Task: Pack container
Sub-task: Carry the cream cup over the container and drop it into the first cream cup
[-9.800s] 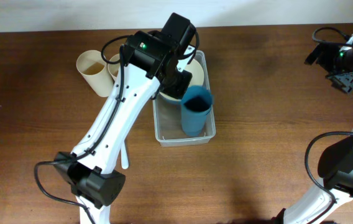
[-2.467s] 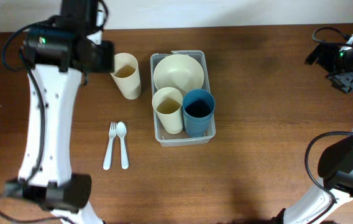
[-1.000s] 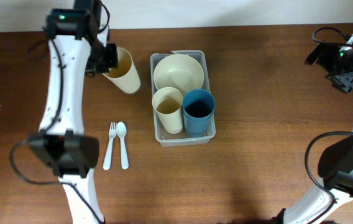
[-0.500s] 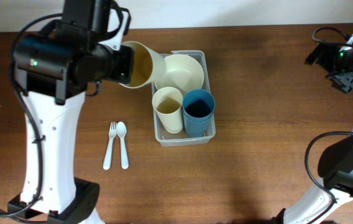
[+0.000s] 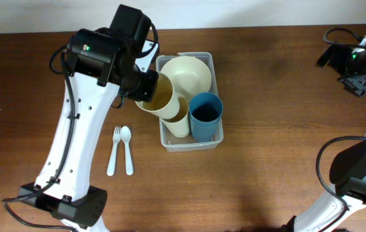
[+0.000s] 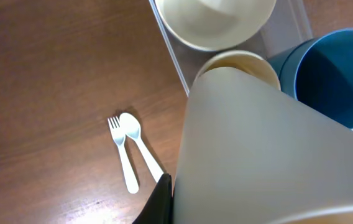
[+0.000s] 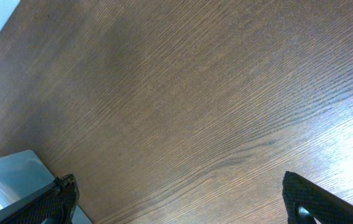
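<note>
The clear rectangular container (image 5: 216,69) stands at the table's middle back. It holds a cream bowl (image 5: 186,74), a cream cup (image 5: 178,122) and a blue cup (image 5: 204,116). My left gripper (image 5: 145,87) is shut on a second cream cup (image 5: 157,96), tilted and held just above the cream cup in the container. In the left wrist view the held cup (image 6: 270,149) fills the lower right of the frame, below the other cup (image 6: 238,60), the bowl (image 6: 217,18) and the blue cup (image 6: 338,74). My right gripper (image 7: 179,202) is open and empty over bare wood at the far right.
A white fork (image 5: 113,151) and a white spoon (image 5: 127,149) lie side by side on the table left of the container; they also show in the left wrist view, the fork (image 6: 122,155) left of the spoon (image 6: 141,149). The container's corner (image 7: 15,177) shows in the right wrist view.
My left gripper has carried the second cream cup rightward from beside the container to above the cream cup inside it. The right arm has not moved.
</note>
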Motion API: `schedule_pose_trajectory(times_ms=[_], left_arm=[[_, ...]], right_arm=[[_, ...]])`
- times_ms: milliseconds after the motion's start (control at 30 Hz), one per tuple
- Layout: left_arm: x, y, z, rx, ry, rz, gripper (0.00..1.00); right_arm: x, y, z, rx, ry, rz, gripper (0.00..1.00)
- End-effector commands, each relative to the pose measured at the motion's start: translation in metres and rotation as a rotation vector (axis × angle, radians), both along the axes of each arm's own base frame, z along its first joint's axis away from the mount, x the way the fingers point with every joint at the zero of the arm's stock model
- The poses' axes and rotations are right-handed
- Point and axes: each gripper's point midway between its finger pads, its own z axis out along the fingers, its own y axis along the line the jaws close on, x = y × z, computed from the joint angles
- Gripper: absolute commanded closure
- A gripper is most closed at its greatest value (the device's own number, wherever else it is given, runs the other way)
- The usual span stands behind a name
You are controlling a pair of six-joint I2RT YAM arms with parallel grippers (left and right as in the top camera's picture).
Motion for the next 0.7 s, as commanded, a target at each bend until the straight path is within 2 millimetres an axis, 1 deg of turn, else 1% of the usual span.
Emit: schedule_pose_trajectory(times_ms=[0, 33, 67, 200, 333, 433, 500, 567, 667], left_arm=[[-0.003, -0.002, -0.005, -0.008, 0.022, -0.012, 0.89], [-0.003, -0.003, -0.006, -0.01, 0.026, -0.013, 0.87], [-0.003, -0.003, -0.007, -0.009, 0.028, -0.014, 0.8], [-0.001, -0.003, -0.006, -0.012, 0.02, -0.014, 0.71], [-0.001, -0.003, -0.004, -0.015, 0.012, -0.013, 0.69], [-0.002, -0.003, 0.008, -0.027, -0.019, -0.013, 0.68], [-0.004, -0.001, 0.017, -0.034, -0.046, -0.013, 0.64], [-0.005, 0.004, 0.028, -0.023, -0.087, -0.003, 0.62], [-0.007, 0.016, 0.039, 0.02, -0.136, 0.02, 0.59]], right_arm=[[-0.001, -0.002, 0.001, -0.011, -0.001, -0.001, 0.01], [-0.001, -0.002, 0.001, -0.01, -0.001, -0.001, 0.01], [-0.001, -0.002, 0.001, -0.011, -0.001, -0.001, 0.01], [-0.001, -0.002, 0.001, -0.01, -0.001, -0.001, 0.01], [-0.001, -0.002, 0.001, -0.01, -0.001, -0.001, 0.01], [-0.001, -0.002, 0.001, -0.011, 0.0, -0.001, 0.01], [-0.001, -0.002, 0.001, -0.011, 0.0, -0.001, 0.01], [-0.001, -0.002, 0.001, -0.01, -0.001, -0.001, 0.01], [-0.001, -0.002, 0.001, -0.011, -0.001, -0.001, 0.01]])
